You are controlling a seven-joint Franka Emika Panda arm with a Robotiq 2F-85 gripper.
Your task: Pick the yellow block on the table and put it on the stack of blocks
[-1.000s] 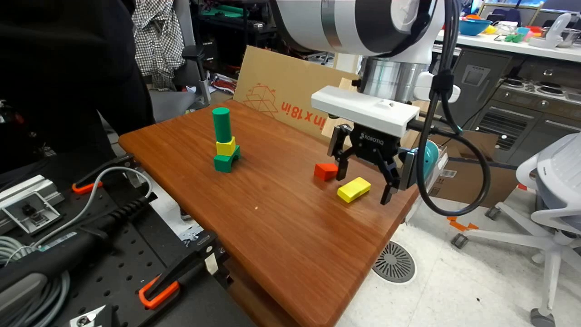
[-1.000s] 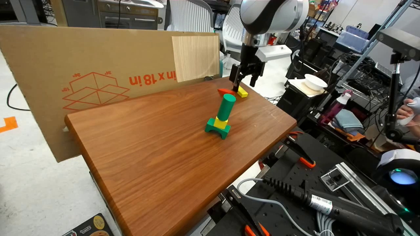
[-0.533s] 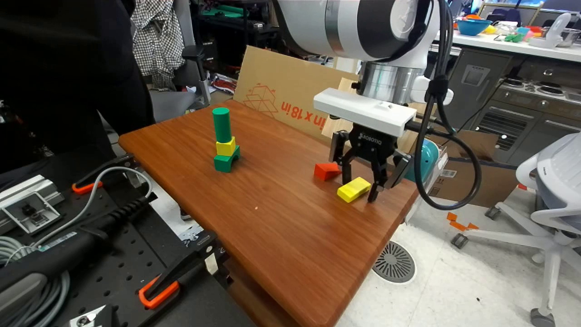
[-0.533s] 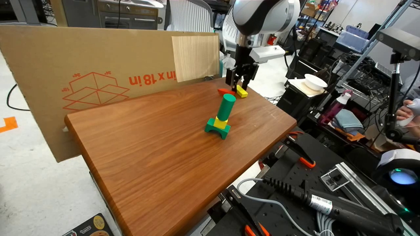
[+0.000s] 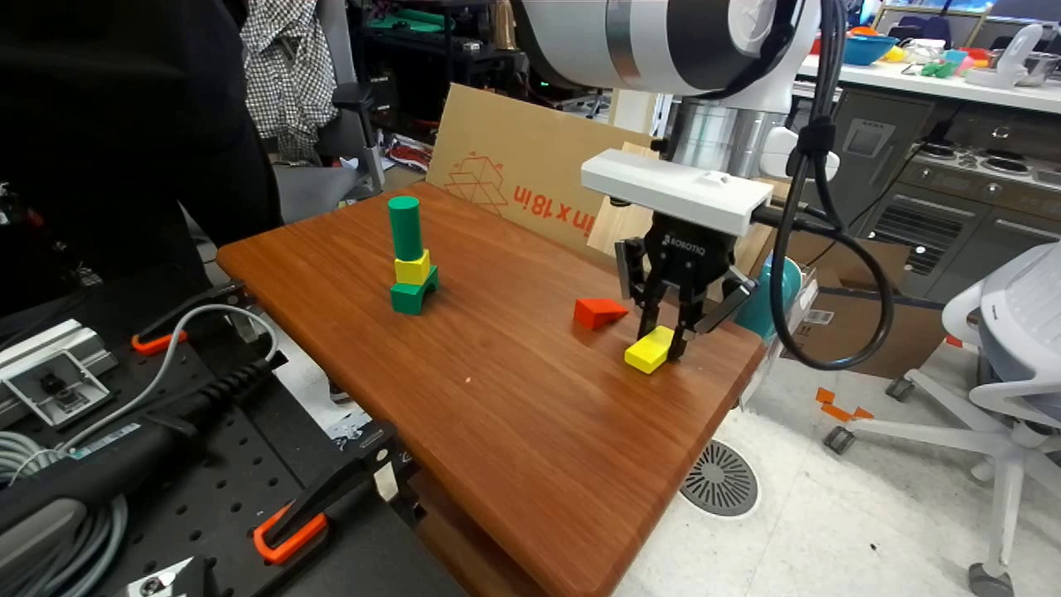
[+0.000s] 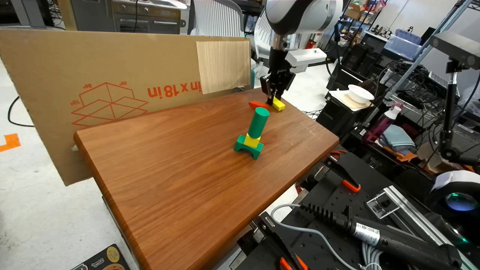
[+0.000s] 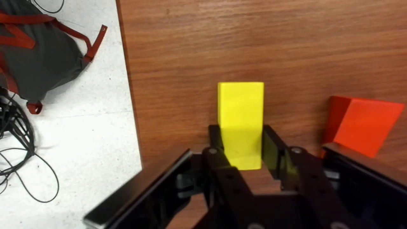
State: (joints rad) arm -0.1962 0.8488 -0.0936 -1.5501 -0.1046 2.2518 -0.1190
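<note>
The gripper (image 7: 242, 136) is narrow, holding the yellow block (image 7: 241, 116) with its two fingers (image 7: 216, 136) against opposite long sides. In the wrist view one end of the block sticks out past the fingers, and its upper face shows plainly. The block looks flat on the bench (image 5: 497, 414), near an edge, and in both exterior views the fingertips reach down to about the level of the wood. The arm (image 5: 655, 41) comes in from above, so the gripper points downward.

Next to the block, but apart from it, a red wedge (image 7: 365, 124) lies on the bench. The stack of blocks (image 6: 252, 141) stands well away from the gripper: a green arch (image 5: 408, 298) at the bottom, a small yellow piece (image 5: 410, 270) on it, and a green cylinder (image 5: 406, 230) upright on top.

A large sheet of cardboard (image 6: 131, 67) with red print stands along a side of the bench, with a pale wooden panel (image 6: 224, 67) against it. A clamp (image 5: 300, 542) with an orange handle sits by the opposite side. In the wrist view a grey bag (image 7: 51, 57) with red straps lies on the floor (image 7: 82, 178) beyond the bench's edge, near a tangle of black cables (image 7: 22, 133). In an exterior view a white chair (image 5: 1028, 315) stands on the floor as well.
</note>
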